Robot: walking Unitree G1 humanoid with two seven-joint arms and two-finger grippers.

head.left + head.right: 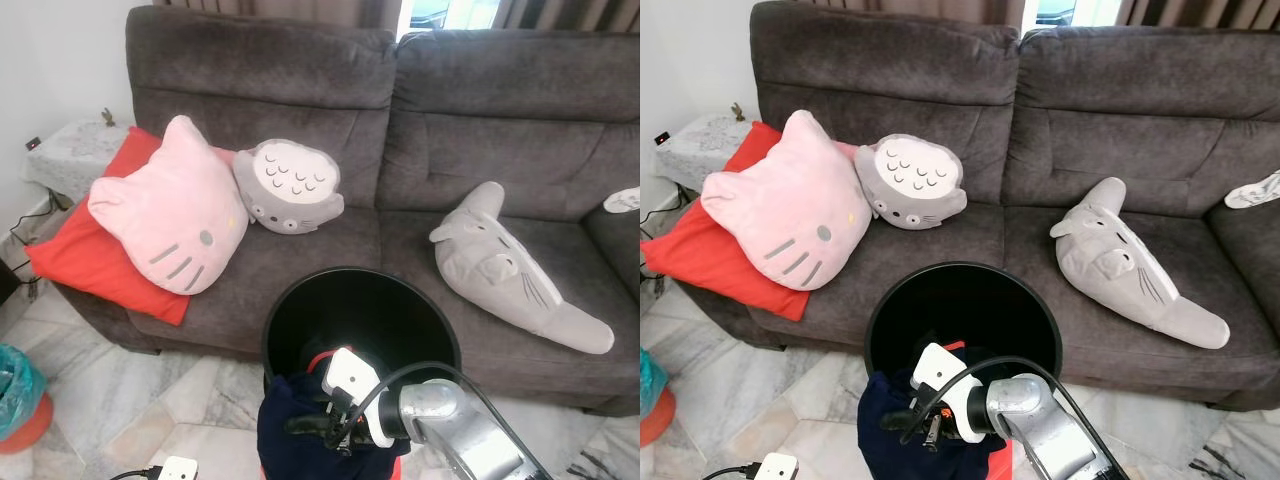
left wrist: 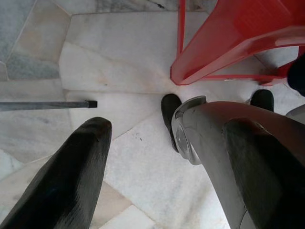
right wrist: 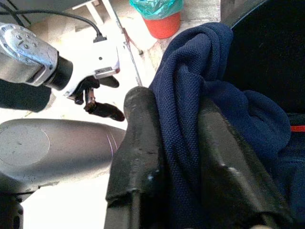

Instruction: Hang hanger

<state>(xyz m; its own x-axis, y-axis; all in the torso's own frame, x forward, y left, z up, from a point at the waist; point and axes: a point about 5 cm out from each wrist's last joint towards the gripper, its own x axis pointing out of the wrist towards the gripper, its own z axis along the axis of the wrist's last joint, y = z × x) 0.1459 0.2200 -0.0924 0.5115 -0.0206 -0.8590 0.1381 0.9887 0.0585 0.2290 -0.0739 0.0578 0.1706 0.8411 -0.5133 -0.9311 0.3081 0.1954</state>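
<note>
— What sort of place is this?
— A home's living room: a grey sofa [image 1: 400, 130] bears plush cushions [image 1: 170, 205], curtains hang behind the sofa, and marble floor [image 1: 130, 400] lies before it.

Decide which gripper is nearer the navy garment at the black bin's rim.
Right. The right gripper is clamped on the navy garment at the black bin. The left gripper hangs open over the floor tiles.
</note>
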